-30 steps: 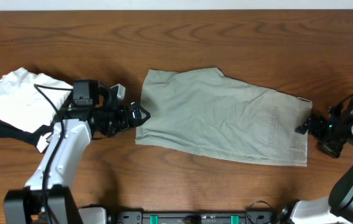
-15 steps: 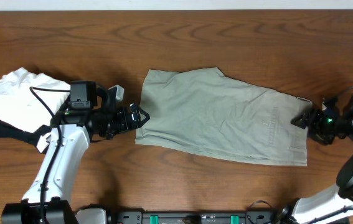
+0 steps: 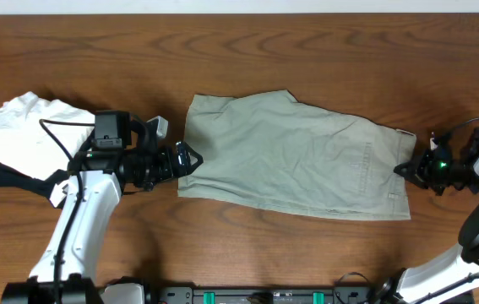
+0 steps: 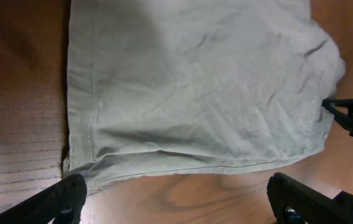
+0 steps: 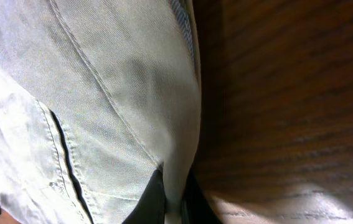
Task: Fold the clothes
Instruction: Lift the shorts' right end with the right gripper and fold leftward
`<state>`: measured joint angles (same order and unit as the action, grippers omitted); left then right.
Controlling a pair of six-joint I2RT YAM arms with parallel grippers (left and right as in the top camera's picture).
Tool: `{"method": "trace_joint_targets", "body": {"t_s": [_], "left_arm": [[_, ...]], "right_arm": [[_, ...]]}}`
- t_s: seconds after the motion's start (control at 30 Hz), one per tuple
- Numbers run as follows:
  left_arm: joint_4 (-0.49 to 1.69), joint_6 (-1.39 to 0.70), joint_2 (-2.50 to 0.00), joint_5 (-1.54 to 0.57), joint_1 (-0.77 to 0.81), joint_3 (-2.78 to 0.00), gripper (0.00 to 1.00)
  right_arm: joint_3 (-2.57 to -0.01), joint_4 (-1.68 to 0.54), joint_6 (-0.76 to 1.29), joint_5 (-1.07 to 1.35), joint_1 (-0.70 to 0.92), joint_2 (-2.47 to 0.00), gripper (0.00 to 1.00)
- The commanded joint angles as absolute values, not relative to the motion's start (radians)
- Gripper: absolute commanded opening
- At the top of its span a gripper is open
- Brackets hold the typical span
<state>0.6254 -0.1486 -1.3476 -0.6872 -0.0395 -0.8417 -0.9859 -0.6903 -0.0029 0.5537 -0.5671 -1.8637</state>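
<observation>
Right jaws tight on clothes (image 3: 294, 160)

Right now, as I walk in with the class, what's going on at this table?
Two robot arms are working on sage-khaki shorts lying flat on the wooden table, already folded in half lengthwise. The left gripper sits at their left edge, jaws open, holding nothing. The right gripper has its jaws pinched on the fabric at the right edge. A crumpled white cloth lies off to the left.

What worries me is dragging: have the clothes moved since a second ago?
Yes. The clothes slid slightly left, toward the unmoved white cloth pile.
</observation>
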Motion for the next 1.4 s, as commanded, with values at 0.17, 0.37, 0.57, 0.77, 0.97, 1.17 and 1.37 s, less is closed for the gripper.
{"method": "trace_joint_targets", "body": {"t_s": [0.17,0.37,0.57,0.77,0.97,1.17,1.37], "left_arm": [[0.648,-0.131,-1.194,-0.677,-0.043,-0.838,0.95],[0.704,-0.135,-1.098,-0.58,-0.043,-0.838,0.95],[0.759,-0.136,-1.045,-0.458,-0.043,-0.838,0.96],[0.773,-0.136,-1.042,-0.455,-0.043,-0.838,0.96],[0.796,-0.136,-1.043,-0.455,-0.043,-0.838,0.96],[0.814,-0.135,-1.043,-0.455,-0.043,-0.838,0.96],[0.823,-0.135,-1.044,-0.455,-0.043,-0.836,0.96]], "right_arm": [[-1.082,-0.801,0.078,0.315,-0.564,-1.637,0.01],[-1.254,-0.963,0.073,0.234,-0.561,-1.506,0.01],[-1.391,-1.102,0.073,0.251,-0.453,-1.476,0.01],[-1.414,-1.096,0.159,0.249,-0.189,-1.481,0.01],[-1.413,-0.971,0.302,0.202,0.085,-1.526,0.01],[-1.413,-0.838,0.355,0.129,0.298,-1.657,0.01],[-1.414,-0.736,0.355,0.128,0.418,-1.792,0.01]]}}
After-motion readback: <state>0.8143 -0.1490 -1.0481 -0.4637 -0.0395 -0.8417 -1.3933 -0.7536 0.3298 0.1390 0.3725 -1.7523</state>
